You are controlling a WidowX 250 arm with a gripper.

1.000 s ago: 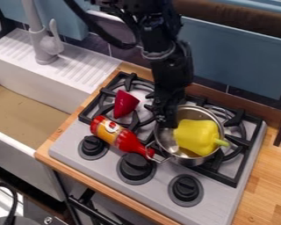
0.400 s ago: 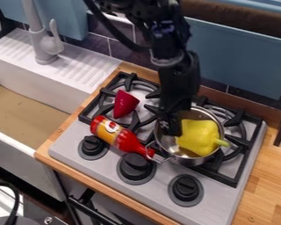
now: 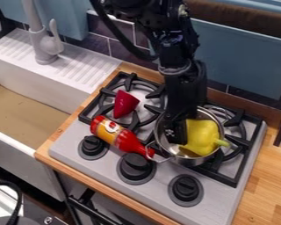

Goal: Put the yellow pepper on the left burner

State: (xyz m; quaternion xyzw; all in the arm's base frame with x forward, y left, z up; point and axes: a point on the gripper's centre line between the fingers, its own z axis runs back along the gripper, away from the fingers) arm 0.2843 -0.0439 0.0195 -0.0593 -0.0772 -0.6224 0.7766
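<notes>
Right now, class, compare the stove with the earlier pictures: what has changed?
The tool has moved right and toward the camera, farther over the pot, to the yellow pepper's left side. Whether it has taken hold, I cannot tell. The pepper, pot, red bottle and dark red cone stayed put.

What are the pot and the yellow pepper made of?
The pot looks like polished metal, likely stainless steel, going by its silvery sheen and thin wire-like handles. The yellow pepper has a smooth, lightly glossy surface with a pale green stem; that suggests a plastic toy, though a real pepper can't be ruled out.
</notes>
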